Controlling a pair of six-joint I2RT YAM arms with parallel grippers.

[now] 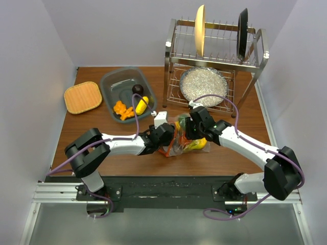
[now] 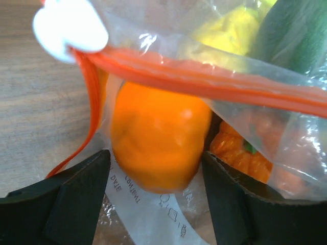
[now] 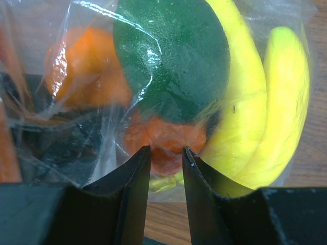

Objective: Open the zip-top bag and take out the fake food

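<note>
Straddling the orange piece (image 2: 153, 138) at the mouth of the zip-top bag (image 1: 180, 145), your left gripper (image 2: 156, 168) stands fingers wide, the orange-red zip strip (image 2: 214, 84) running crosswise just above. Opposite, your right gripper (image 3: 164, 153) shows narrow fingers against the bag's film; they do not pinch it. The bag sits on the table (image 1: 87, 122) between both arms, the left nearer its opening.

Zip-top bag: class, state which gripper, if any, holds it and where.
The right gripper is part open over the zip-top bag, not pinching it; the left gripper is open, gripping nothing.
</note>
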